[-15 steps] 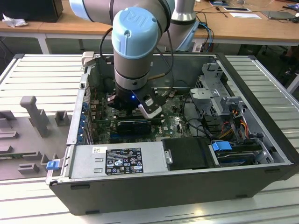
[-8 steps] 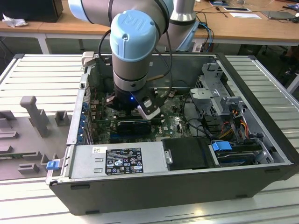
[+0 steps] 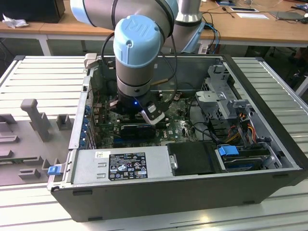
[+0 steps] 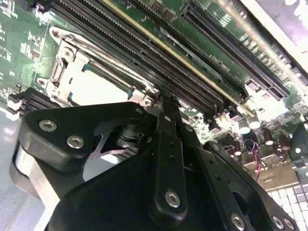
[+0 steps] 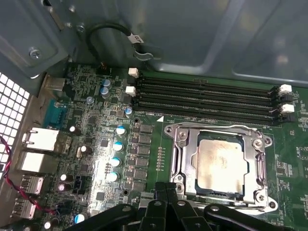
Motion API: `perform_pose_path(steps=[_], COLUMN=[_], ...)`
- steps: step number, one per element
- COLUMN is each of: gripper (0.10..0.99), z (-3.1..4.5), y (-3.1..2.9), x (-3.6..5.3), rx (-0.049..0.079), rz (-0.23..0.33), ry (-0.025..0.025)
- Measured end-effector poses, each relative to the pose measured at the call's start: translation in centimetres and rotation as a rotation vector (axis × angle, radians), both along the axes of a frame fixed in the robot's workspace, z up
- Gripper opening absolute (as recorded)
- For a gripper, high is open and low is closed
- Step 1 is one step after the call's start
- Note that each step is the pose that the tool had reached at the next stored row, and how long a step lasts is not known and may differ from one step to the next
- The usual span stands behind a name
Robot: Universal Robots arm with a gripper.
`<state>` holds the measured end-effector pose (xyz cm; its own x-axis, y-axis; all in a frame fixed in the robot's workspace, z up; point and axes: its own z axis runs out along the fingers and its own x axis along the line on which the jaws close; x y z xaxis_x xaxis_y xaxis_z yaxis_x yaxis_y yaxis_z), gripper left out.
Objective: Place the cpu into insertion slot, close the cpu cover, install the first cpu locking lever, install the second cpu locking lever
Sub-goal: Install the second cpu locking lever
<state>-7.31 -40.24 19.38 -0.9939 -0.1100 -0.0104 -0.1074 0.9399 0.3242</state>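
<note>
This is a robotics lab or a test workshop for computer assembly. An open desktop computer case (image 3: 250, 159) lies on its side on a workbench of grey metal slats (image 3: 269, 82), with its green motherboard (image 3: 178, 129) exposed below the wrist of the arm (image 3: 137, 53). Beside the case, away from the arm, grey holding fixtures (image 3: 36, 118) stand on a plate. Behind the arm, wooden desks (image 3: 250, 26) carry papers and cables, as in a shared work room.

Ribbed metal table (image 3: 43, 72), wooden desks (image 3: 250, 24) behind (papers scattered)
</note>
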Motion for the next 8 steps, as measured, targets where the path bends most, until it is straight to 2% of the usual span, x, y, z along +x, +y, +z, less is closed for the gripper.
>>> perform_pose_path(steps=[4,8], gripper=[0.106,0.106], z=[0.13,1.09], y=[0.0,0.0], x=[0.0,0.0], rx=[0.001,0.001], rz=[0.0,0.0], ry=[0.0,0.0])
